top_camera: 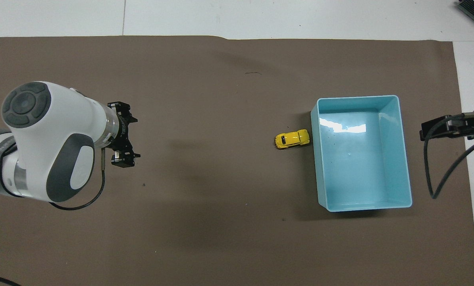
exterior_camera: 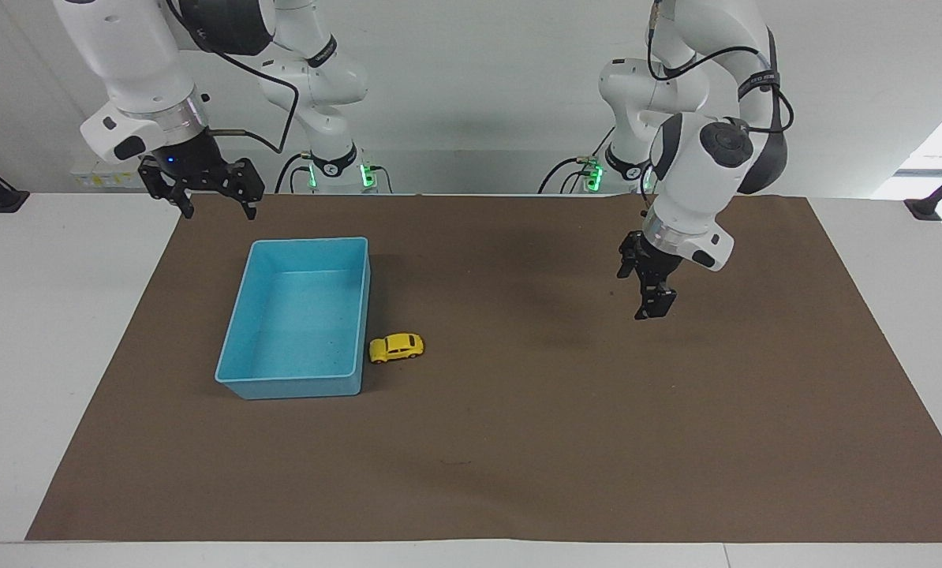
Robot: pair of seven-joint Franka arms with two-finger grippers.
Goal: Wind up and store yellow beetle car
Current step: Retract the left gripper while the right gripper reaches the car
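While the brown mat [exterior_camera: 518,442] is covering most of the white table [exterior_camera: 37,331], the light blue bin [exterior_camera: 244,315] is sitting on it toward the right arm's end, roughly midway between the mat's edge at the robots and its edge away from them (nothing is lying inside it). The left arm is hanging over the mat's half toward its own end, and the left gripper [exterior_camera: 651,309] is pointing down above bare mat, gripping nothing; its fingers are standing spread. The right arm is waiting, and the right gripper [exterior_camera: 217,208] is hovering high up near the bin, toward its own end, its fingers spread wide with nothing between them. The yellow beetle car [exterior_camera: 396,347] is resting on its wheels on the mat, just beside the bin's long wall that faces the left arm's end, outside the bin.
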